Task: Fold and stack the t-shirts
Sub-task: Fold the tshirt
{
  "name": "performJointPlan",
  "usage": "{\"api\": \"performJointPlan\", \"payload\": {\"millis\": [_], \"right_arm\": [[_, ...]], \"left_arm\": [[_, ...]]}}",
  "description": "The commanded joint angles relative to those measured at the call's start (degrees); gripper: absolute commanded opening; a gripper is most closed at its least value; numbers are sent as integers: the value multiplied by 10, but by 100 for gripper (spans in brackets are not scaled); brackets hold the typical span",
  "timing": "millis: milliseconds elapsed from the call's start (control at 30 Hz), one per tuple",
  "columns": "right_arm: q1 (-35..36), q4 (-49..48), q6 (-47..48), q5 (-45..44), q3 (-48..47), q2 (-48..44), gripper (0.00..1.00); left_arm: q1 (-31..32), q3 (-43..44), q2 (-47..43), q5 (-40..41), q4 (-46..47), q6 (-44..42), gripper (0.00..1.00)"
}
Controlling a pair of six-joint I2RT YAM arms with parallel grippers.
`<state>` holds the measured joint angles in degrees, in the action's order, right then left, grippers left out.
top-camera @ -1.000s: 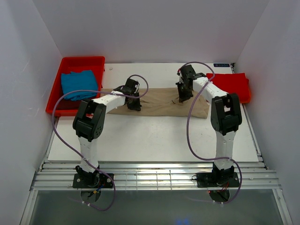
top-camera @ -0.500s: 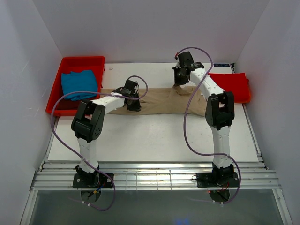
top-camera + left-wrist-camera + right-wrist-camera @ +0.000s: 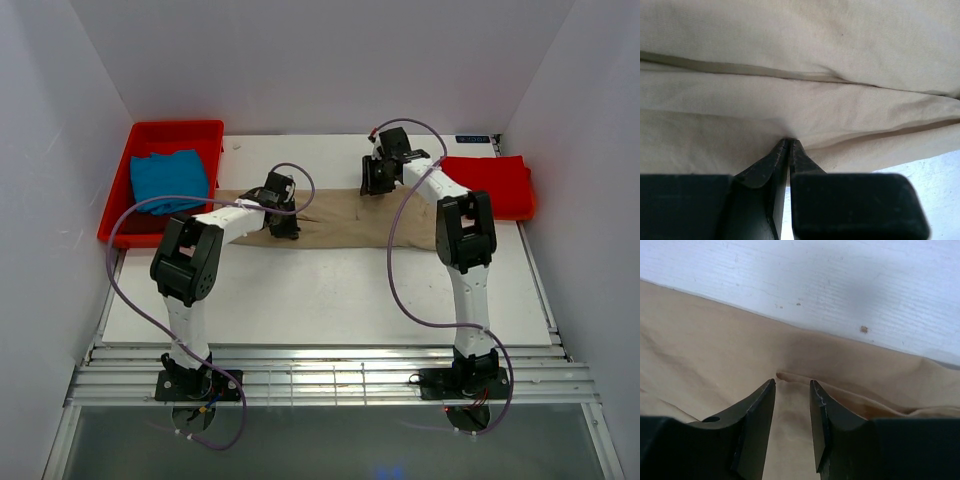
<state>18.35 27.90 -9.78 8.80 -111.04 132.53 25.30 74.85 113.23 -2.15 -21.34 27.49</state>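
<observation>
White table point(image 3: 330, 290); left tool point(image 3: 790, 142) seemingly pinching tan shirt point(image 3: 800, 60)

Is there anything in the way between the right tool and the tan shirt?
Nothing visible does. The right tool sits with its jaws apart right above the tan shirt, near its far edge. Only a raised fold of that same cloth lies below the gap. The table shows just beyond the edge.

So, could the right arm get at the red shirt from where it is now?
Probably yes. The red shirt lies uncovered just to the right of that arm, with nothing between them. The right gripper hangs open over the tan shirt, apparently gripping nothing.
</observation>
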Motion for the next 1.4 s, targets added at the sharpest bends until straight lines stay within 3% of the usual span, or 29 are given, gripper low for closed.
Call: {"api": "performJointPlan", "payload": {"millis": [0,200,267,433,533,667,867,1100,1367], "right_arm": [[-2,-73,18,-5,40,-100,40],[-1,-99,29,-46,142,-252,40],[-1,-87,28,-55,180,-291,40],[-2,-21,16,-81,259,-309,38],[-2,-18,-6,-81,300,-309,32],[-2,-24,-29,-85,342,-301,10],[-1,-29,-45,-105,366,-296,8],[-2,-21,-45,-125,370,-286,8],[-2,-4,-46,-147,349,-233,8]], "left_arm": [[3,-17,-13,34,-59,-4,18],[3,5,-63,108,-59,23,19],[3,12,-102,133,-49,26,26],[3,20,-174,189,-20,3,42],[2,14,-182,231,-26,-36,43],[-15,-7,-148,293,-56,-68,36],[-55,-54,-106,354,-41,-95,0],[-96,-58,-43,370,-34,-104,0],[-96,-73,-21,372,-34,-93,0]]}}
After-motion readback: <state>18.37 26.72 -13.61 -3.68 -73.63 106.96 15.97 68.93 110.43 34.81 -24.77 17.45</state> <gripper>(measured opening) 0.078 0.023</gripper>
